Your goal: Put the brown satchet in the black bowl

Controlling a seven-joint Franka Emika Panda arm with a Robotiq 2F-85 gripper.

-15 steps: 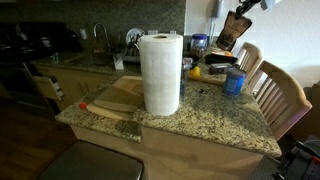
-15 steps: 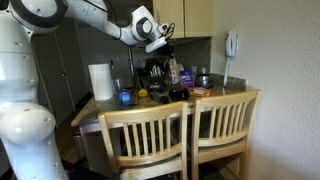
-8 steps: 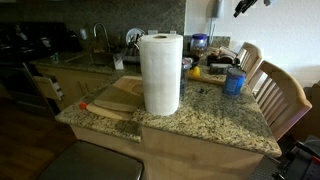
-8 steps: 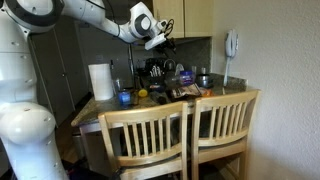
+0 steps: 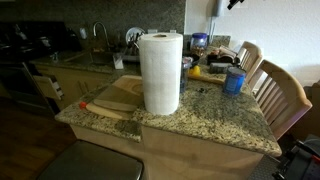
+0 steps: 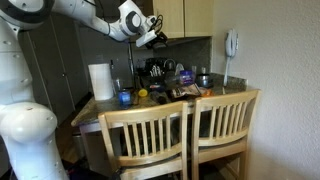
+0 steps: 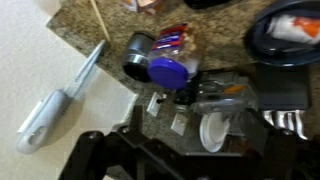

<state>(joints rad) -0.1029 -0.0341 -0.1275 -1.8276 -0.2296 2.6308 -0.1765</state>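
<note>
Your tool hangs high above the worktop; its jaws are apart; the brown satchet appears to lie in the black bowl, near the blue cup; the paper-towel roll stands well apart.

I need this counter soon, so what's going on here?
A robot arm is working at the granite counter. Its end effector hangs high above the clutter with nothing visibly in it; it is open. In the wrist view, what looks like the brown pouch lies in the black bowl, so the drop-off seems done. The paper towel roll stands apart from it all.
</note>
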